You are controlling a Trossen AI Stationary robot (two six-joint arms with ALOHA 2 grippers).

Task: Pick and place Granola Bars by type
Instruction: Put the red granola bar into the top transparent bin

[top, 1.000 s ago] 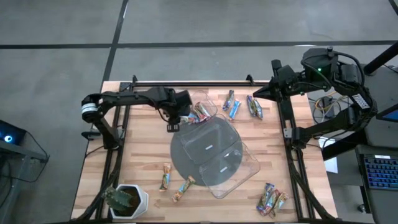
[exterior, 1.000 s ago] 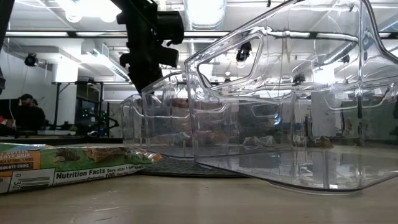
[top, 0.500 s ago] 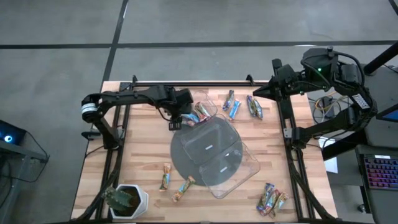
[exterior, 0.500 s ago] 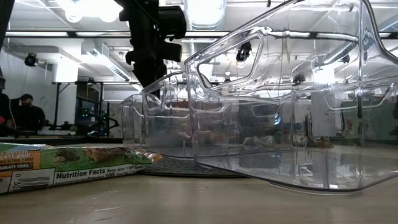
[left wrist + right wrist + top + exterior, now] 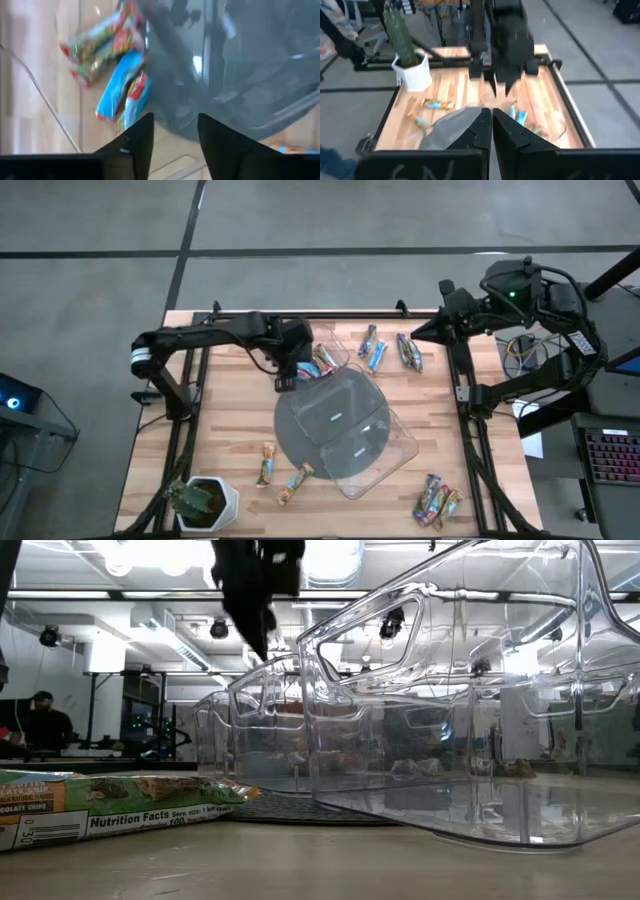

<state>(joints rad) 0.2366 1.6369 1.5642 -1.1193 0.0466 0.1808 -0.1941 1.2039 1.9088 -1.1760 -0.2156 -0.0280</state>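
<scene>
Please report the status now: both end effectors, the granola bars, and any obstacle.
Left end effector open, empty, over far clear tray. Right end effector shut, parked at far right edge. Granola bars in tray below. No obstacle seen.

Light wooden slatted table (image 5: 225,430) is carrying a round grey disc (image 5: 300,430) at centre w/ clear plastic trays (image 5: 400,448) on it. Shiny wrapped granola bars (image 5: 266,463) are lying scattered near front, far edge & front-right corner. White-potted cactus plant (image 5: 203,501) is sitting at front-left corner.
</scene>
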